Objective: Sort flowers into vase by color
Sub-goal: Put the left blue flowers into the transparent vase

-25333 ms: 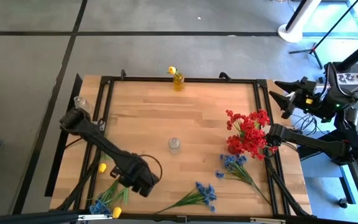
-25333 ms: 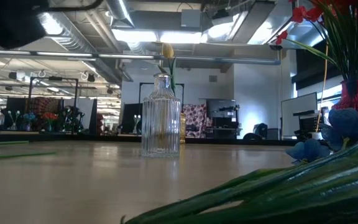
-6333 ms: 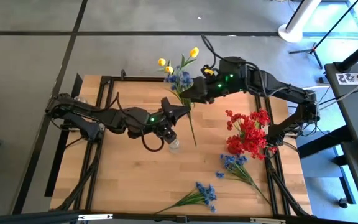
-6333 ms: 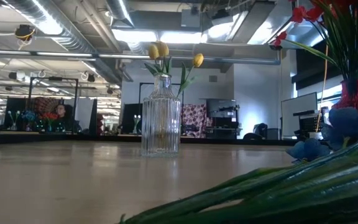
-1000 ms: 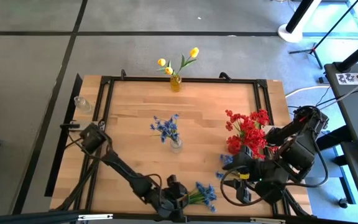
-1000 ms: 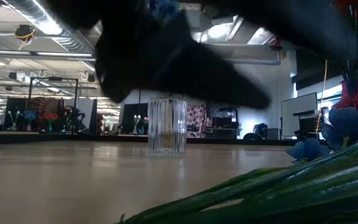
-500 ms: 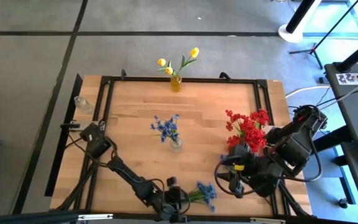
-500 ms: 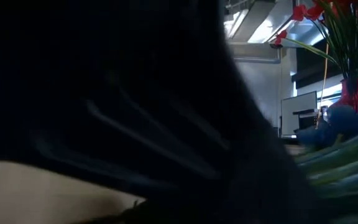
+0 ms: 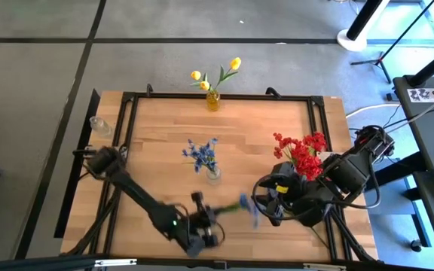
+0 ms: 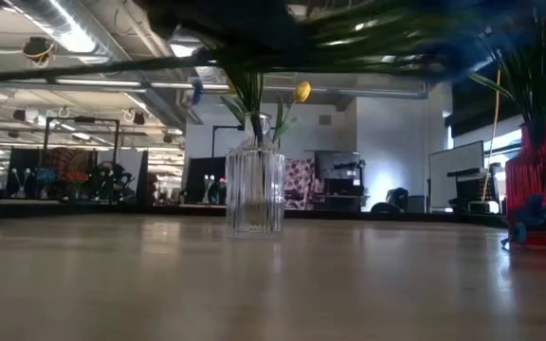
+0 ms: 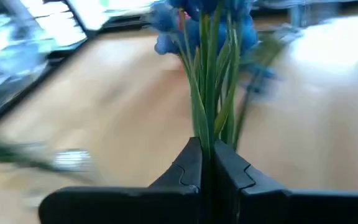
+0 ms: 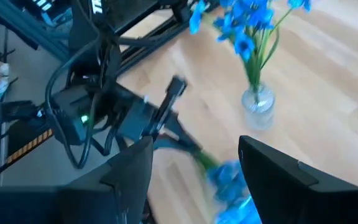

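Observation:
My left gripper (image 9: 211, 220) is near the table's near edge, shut on a blue sprig (image 9: 241, 206) that it holds above the table; the sprig passes blurred across the top of the low view (image 10: 349, 28). My right gripper (image 9: 262, 207) is open just right of the sprig's blossoms (image 12: 229, 180), which show between its fingers without touching them. A clear vase (image 9: 212, 175) with blue flowers (image 9: 200, 154) stands mid-table. A yellow vase with tulips (image 9: 214, 84) stands at the far edge. A red vase with red flowers (image 9: 301, 156) stands at the right. My left gripper pinches several green stems (image 11: 209, 138) of the blue sprig between its two shut fingers, at their lower end. The stems run forward from the fingertips toward the table's right, blossoms (image 11: 204, 18) at the far end. The sprig is lifted clear of the table.
A small clear bottle (image 9: 96, 124) stands outside the black frame at the left. The black frame (image 9: 224, 96) runs around the wooden top. My right arm (image 9: 337, 177) reaches in beside the red vase. Bare wood lies left of the clear vase.
My left gripper has risen from the near edge and gone a little toward the far edge, lifting the blue sprig clear of the table. My right gripper has moved toward the table's left and near side, closing in on the sprig's blossoms.

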You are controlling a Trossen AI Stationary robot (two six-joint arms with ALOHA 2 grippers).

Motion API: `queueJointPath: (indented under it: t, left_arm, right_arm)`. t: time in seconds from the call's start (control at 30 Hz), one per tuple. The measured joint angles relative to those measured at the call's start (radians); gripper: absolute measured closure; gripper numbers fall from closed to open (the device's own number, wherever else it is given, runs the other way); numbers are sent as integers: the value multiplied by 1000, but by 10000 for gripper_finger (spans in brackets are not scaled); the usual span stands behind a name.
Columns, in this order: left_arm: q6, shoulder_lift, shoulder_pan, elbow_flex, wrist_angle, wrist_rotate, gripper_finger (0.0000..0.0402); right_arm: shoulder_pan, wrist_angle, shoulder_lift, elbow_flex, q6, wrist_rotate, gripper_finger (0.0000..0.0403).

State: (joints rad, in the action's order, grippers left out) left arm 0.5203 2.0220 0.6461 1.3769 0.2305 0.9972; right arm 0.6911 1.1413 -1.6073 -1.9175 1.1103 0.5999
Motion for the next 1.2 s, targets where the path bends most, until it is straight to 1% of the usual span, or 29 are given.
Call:
queueJointPath:
  t: [0.07, 0.13, 0.23, 0.3, 0.37, 0.4, 0.47, 0.5, 0.57, 0.6, 0.67, 0.73, 0.8, 0.83, 0.93, 1.0, 1.1, 1.2]
  left_arm:
    - [55, -65, -25, -56, -2, 39, 395]
    - [89, -155, -45, -117, -62, 83, 395]
    - [86, -319, -50, -224, -270, 147, 395]
    - [25, -402, -50, -316, -475, 146, 395]
    - [-106, -465, -52, -413, -740, 99, 395]
    - [-178, -494, -52, -456, -900, 53, 395]
    - [-292, -522, -60, -531, -1219, -70, 395]
    - [-328, -522, -67, -561, -1353, -137, 396]
    - [-361, -516, -93, -601, -1519, -239, 396]
    - [-375, -515, -107, -609, -1562, -275, 396]
    - [-403, -518, -133, -599, -1592, -343, 396]
    - [-434, -518, -144, -569, -1586, -418, 396]
    - [-473, -517, -157, -525, -1549, -487, 396]
    - [-494, -517, -164, -497, -1520, -503, 396]
    - [-573, -516, -170, -413, -1414, -511, 396]
    - [-613, -516, -172, -353, -1316, -518, 393]
    - [-620, -516, -177, -277, -1175, -521, 390]
    - [-641, -516, -178, -243, -1128, -517, 388]
  right_arm:
    - [0, -6, 0, 0, -20, 20, 166]
    - [0, -19, 0, 0, -46, 30, 166]
    - [0, -31, 0, 0, -91, 37, 166]
    - [0, -33, 0, 0, -127, 37, 166]
    - [0, -33, 0, 0, -158, 38, 166]
    - [0, -33, 0, 0, -175, 38, 166]
    - [0, -33, 0, 0, -202, 38, 166]
    - [0, -35, 0, 0, -213, 39, 166]
    - [0, -49, 0, 0, -226, 43, 166]
    - [0, -62, 0, 0, -227, 49, 166]
    - [1, -97, 0, 0, -233, 65, 166]
    - [-1, -162, -2, 11, -264, 90, 166]
    - [-16, -224, -4, 24, -320, 108, 166]
    - [-27, -260, -5, 31, -354, 102, 166]
    - [-79, -377, -11, 37, -487, 43, 166]
    - [-108, -467, -15, 37, -592, 6, 166]
    - [-159, -627, -21, 37, -733, -43, 166]
    - [-193, -736, -26, 37, -821, -65, 166]
